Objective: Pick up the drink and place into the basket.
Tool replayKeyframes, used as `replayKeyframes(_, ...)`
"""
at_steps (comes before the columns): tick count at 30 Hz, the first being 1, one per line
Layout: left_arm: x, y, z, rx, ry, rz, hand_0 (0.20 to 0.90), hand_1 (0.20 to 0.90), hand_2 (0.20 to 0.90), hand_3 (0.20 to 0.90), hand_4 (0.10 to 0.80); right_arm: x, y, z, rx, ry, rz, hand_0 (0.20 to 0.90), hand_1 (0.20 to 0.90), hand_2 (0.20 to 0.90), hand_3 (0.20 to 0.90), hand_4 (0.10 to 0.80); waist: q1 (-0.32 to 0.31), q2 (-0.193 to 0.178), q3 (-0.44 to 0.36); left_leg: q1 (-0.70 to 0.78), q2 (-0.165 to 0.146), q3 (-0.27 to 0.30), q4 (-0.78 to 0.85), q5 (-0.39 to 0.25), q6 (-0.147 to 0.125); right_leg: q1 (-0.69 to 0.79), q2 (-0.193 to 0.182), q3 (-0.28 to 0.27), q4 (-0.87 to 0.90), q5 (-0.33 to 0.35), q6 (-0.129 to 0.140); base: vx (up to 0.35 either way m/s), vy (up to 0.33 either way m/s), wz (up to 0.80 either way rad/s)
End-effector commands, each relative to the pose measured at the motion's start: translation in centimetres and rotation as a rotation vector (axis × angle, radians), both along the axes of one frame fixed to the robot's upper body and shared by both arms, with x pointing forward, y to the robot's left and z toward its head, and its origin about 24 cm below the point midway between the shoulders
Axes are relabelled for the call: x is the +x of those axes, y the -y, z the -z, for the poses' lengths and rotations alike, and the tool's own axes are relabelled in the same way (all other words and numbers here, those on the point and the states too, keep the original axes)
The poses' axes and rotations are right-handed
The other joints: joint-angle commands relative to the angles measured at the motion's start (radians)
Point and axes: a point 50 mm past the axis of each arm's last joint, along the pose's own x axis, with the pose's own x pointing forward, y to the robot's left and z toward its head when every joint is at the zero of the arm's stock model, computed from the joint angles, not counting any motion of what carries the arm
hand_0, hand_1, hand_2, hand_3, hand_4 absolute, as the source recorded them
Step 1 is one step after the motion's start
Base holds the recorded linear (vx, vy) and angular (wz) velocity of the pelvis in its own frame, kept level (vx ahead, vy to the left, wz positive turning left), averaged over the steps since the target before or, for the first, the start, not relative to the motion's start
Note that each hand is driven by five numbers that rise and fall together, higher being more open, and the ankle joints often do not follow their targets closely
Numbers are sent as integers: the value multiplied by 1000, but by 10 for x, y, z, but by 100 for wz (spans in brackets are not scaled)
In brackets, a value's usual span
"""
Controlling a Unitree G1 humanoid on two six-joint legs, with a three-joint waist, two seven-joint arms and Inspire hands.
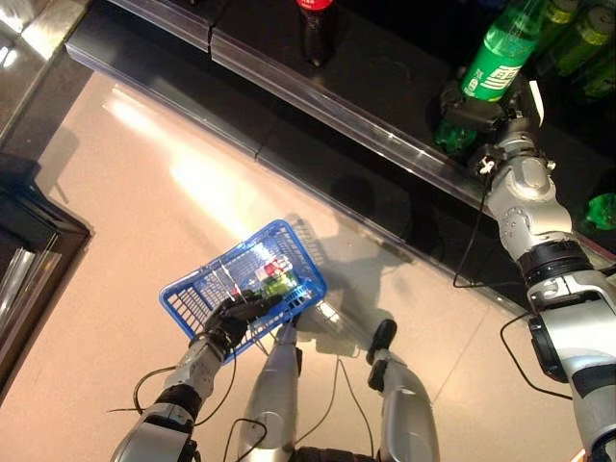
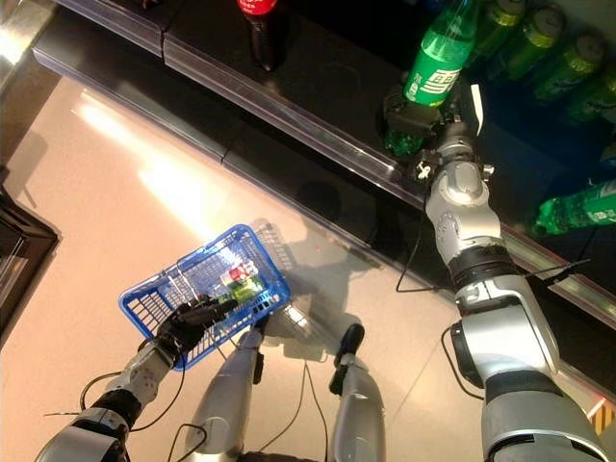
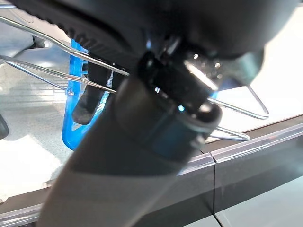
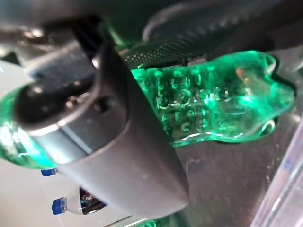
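My right hand (image 1: 474, 111) is shut on a green bottle (image 1: 500, 53) at the dark shelf (image 1: 366, 106), at the upper right. The bottle tilts up and away from the hand; it also shows in the right eye view (image 2: 438, 60). In the right wrist view the thumb (image 4: 118, 127) lies across the bottle's green base (image 4: 222, 104). My left hand (image 1: 236, 316) is shut on the wire handles (image 3: 57, 75) of the blue basket (image 1: 197, 294), which hangs low at the left above the floor. Drinks (image 1: 272, 276) lie inside the basket.
Green cans stand on the shelf at the upper right, and another (image 2: 577, 207) green bottle lies at the right. A dark bottle with a red label (image 1: 316, 29) stands near the shelf's front edge. A clear rail (image 1: 385, 144) runs along the shelf's front edge. A dark cabinet (image 1: 24, 241) stands at the left.
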Motion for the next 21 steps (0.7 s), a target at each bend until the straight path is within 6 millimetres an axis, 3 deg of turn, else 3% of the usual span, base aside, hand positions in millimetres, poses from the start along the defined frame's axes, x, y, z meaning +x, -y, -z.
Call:
replayKeyframes(1,-16,-12,2,79,30,99,300,300,300,200,100,-16,4,-84,-51,288,-9,300,300,300,200,100,10,24,-30,36,-12,85,59,-91,32,-5,-22,28,11,0,32,0,0,0)
replayKeyframes(9,-19,-11,4,67,31,88,300,300,300,200,100,-16,-3,-83,-95,296,-23,300,300,300,200,100,8,16,-38,63,-7,90,45,-90,28,23,-14,26,-12,3,29,0,0,0)
replayKeyframes(21,-23,-19,3,57,37,48,300,300,300,200,100,-23,1,-64,-169,264,-22,300,300,300,200,100,15,-63,-134,194,17,116,-44,-94,13,181,0,5,-143,38,47,51,-24,4)
